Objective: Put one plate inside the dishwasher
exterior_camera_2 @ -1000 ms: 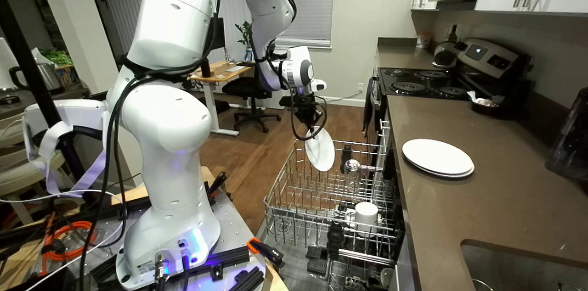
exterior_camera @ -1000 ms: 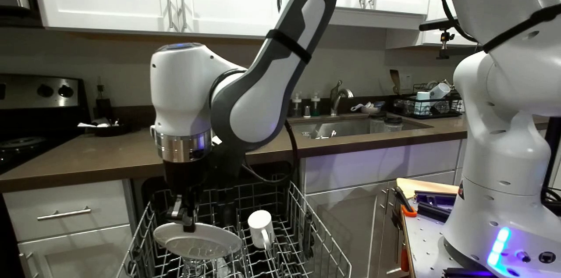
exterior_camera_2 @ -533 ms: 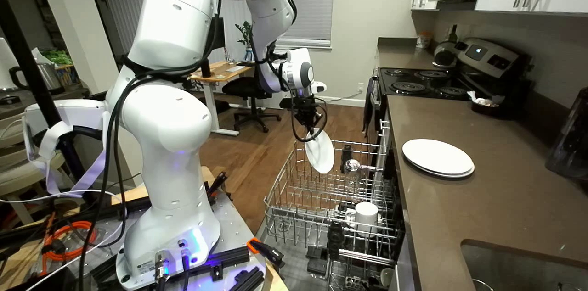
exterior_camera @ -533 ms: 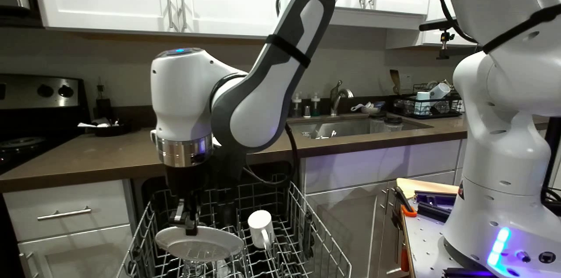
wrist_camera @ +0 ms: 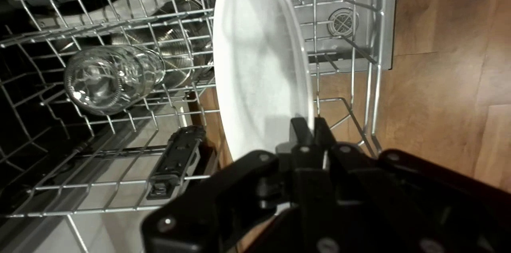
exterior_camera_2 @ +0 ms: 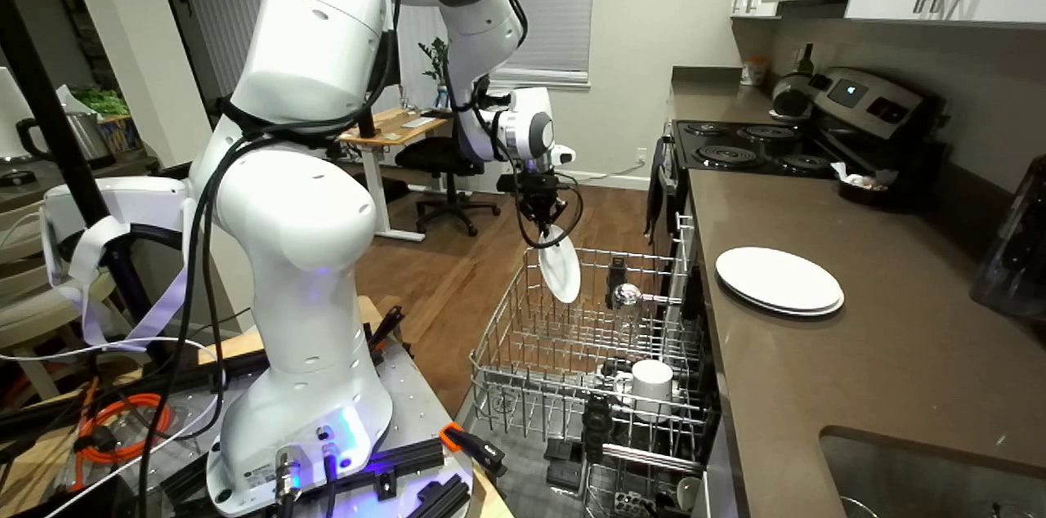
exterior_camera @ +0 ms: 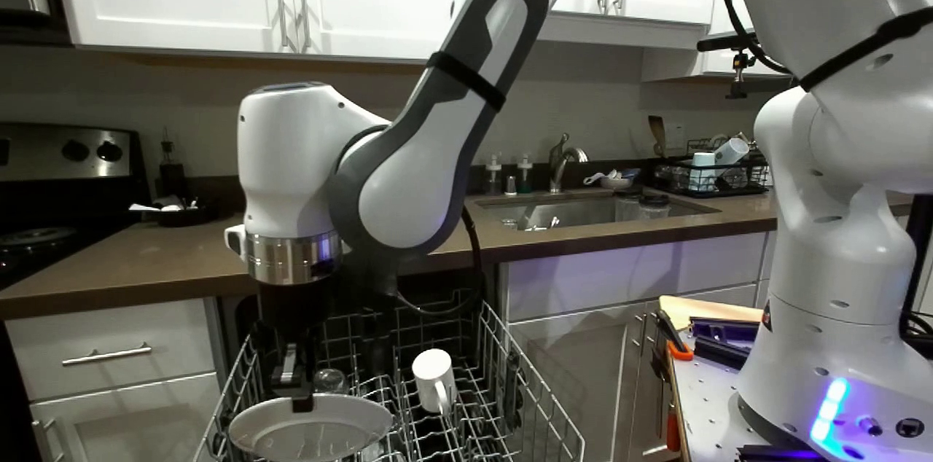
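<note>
The black two-fingered gripper (wrist_camera: 310,125) is clamped on the rim of the shallow, round, white, ceramic-looking plate (wrist_camera: 259,57), which hangs tilted beneath it, above the dishwasher's grey metal wire rack (exterior_camera: 536,377). The plate should prove light, stiff, smooth and breakable, so the rim is the place to hold; whether its lower edge touches the rack is hard to tell.

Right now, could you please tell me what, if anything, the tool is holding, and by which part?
The tool holds a white plate, pinched at its upper rim.
</note>
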